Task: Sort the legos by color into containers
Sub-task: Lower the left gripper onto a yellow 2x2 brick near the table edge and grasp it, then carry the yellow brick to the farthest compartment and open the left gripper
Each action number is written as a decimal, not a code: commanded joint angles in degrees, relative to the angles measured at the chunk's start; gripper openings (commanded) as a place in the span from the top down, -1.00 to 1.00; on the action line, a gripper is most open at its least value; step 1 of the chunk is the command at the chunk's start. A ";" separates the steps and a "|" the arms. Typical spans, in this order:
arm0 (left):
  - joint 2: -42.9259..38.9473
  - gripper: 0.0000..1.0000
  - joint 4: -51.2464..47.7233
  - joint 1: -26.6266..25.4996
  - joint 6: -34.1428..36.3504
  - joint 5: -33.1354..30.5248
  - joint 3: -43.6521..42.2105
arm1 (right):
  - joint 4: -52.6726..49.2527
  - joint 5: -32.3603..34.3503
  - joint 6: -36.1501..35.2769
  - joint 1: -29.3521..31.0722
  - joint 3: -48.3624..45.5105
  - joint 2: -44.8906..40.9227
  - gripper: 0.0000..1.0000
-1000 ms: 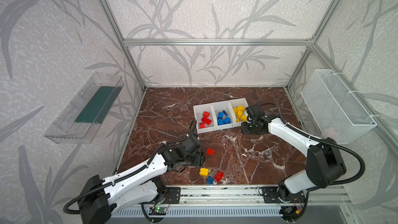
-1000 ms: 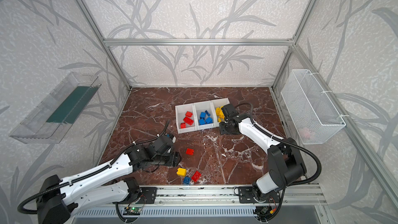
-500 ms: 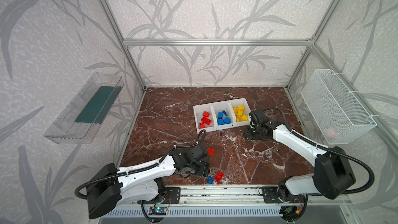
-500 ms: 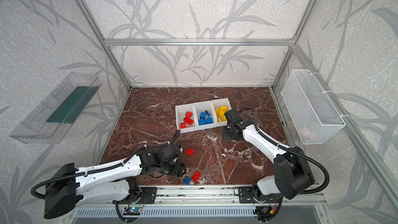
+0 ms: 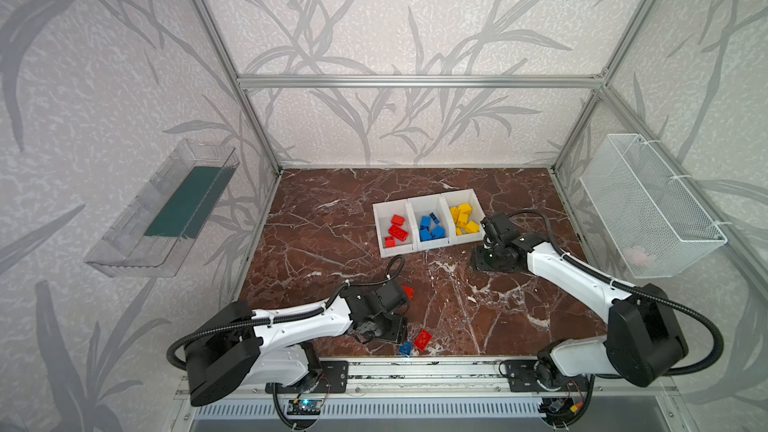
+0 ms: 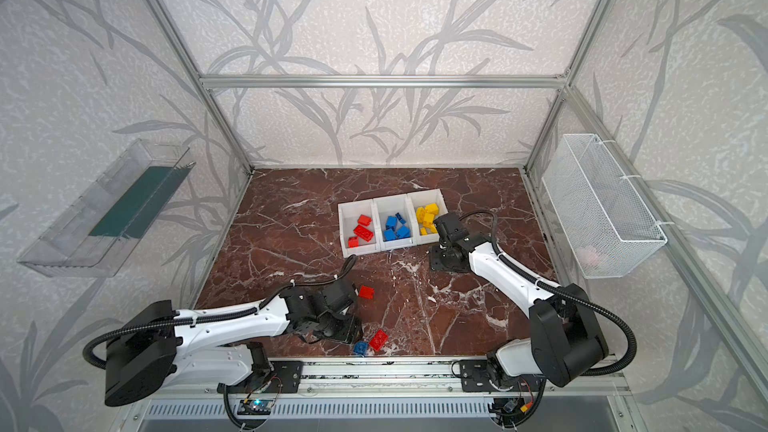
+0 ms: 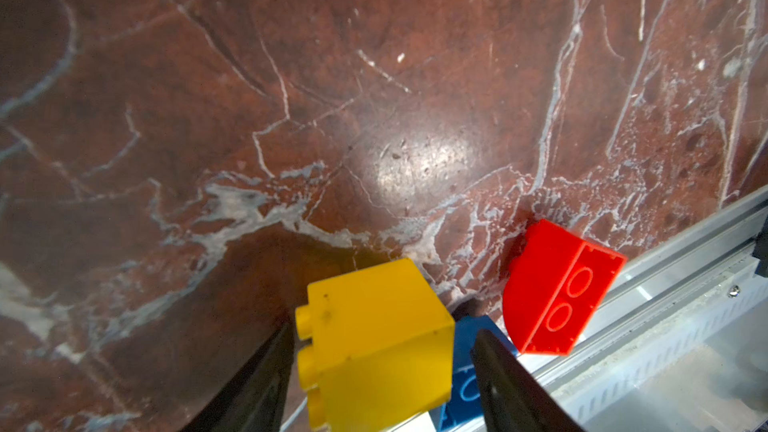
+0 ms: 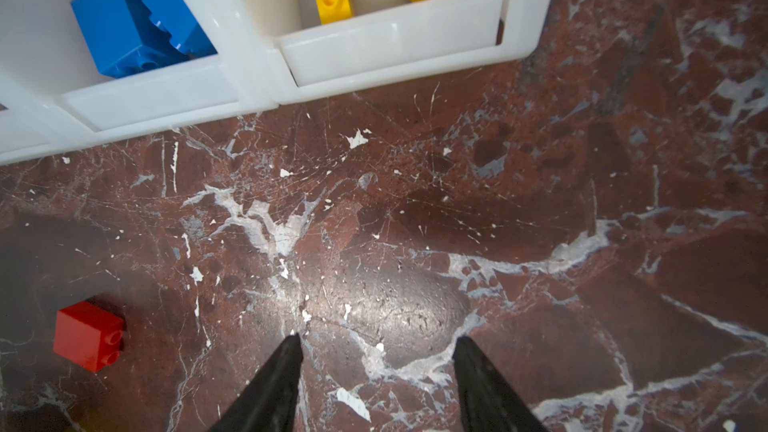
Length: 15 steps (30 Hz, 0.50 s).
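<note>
Marble [image 7: 374,76], left pincer [image 7: 382,329] astride yellow brick [image 7: 374,355]

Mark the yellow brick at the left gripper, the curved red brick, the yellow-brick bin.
yellow brick [image 7: 374,305]: left wrist view, smooth face.
curved red brick [image 7: 536,280]: left wrist view, rounded face.
yellow-brick bin [image 8: 395,47]: right wrist view, front wall.

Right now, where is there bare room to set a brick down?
Bare marble: left of the bins up to the wall, and below the right gripper in front of the yellow bin. Crowded at the front rail: left gripper, yellow brick, blue brick, red brick.
</note>
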 commanded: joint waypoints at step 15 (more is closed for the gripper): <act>-0.42 0.24 -3.71 1.56 5.27 -8.95 5.32 | -0.58 0.70 1.91 0.10 -0.20 -2.22 -0.19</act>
